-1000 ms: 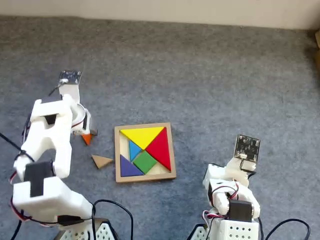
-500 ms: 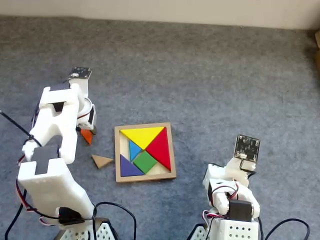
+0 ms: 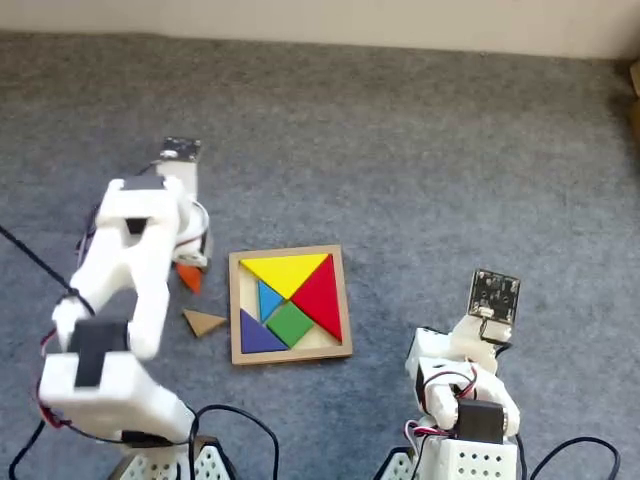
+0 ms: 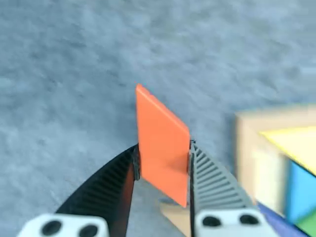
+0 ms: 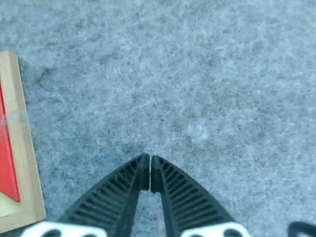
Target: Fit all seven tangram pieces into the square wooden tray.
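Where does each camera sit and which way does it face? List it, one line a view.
High view: fixed overhead, looking down at the tray and both arms.
Left wrist view: on the left wrist, facing down past the left gripper clamping the orange piece.
Right wrist view: on the right wrist, facing down past the shut right gripper to carpet.
Shared: the tray's edge shows in all three.

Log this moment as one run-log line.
left gripper: shut on orange piece, near tray | right gripper: shut, empty, over carpet | tray: five pieces in | tan triangle: on carpet beside tray
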You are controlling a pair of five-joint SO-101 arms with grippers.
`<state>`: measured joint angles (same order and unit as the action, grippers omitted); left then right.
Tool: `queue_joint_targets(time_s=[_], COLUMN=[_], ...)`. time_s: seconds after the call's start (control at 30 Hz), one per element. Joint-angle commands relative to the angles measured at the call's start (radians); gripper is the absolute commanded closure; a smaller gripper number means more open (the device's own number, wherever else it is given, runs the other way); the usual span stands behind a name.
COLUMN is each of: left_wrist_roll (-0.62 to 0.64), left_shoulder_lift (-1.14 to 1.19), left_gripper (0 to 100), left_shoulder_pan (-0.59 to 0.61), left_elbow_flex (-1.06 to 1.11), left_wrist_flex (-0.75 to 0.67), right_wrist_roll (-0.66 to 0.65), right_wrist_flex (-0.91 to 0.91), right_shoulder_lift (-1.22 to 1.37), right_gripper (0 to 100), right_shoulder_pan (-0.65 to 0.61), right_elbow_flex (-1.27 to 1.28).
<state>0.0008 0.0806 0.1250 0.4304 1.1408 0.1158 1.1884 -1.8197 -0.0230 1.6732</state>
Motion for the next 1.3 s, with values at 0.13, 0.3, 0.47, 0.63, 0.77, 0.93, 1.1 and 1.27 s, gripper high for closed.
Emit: queue_joint_targets(time_s=[0.13, 0.3, 0.47, 0.63, 0.77, 0.93, 1.1, 1.27], left_wrist_roll=[0.106, 0.107, 0.189, 0.224, 0.224, 0.226, 0.226, 0.226], left_shoulder_lift=[-0.289, -0.292, -0.292, -0.292, -0.292, -0.292, -0.295, -0.303], left_gripper=[98, 98, 96, 91, 90, 80, 78, 78], left_shoulder_pan=[-0.185, -0.246, -0.263, -0.263, -0.265, -0.303, -0.311, -0.305], left_elbow_flex=[0.176, 0.186, 0.189, 0.214, 0.231, 0.231, 0.231, 0.231], left_wrist_flex=[-0.092, -0.100, -0.100, -0.114, -0.129, -0.121, -0.121, -0.120], right_wrist_roll=[0.008, 0.008, 0.008, 0.008, 0.008, 0.008, 0.008, 0.008], right_wrist_flex=[-0.004, -0.004, -0.004, -0.004, -0.004, -0.004, -0.004, -0.004], right_shoulder_lift=[-0.018, -0.019, -0.019, -0.019, -0.021, -0.021, -0.021, -0.021], right_gripper=[97.9, 97.9, 97.9, 97.9, 97.9, 97.9, 97.9, 97.9], right_shoulder_pan=[0.005, 0.007, 0.008, 0.010, 0.010, 0.010, 0.010, 0.010], right_elbow_flex=[0.113, 0.111, 0.111, 0.111, 0.111, 0.111, 0.111, 0.111])
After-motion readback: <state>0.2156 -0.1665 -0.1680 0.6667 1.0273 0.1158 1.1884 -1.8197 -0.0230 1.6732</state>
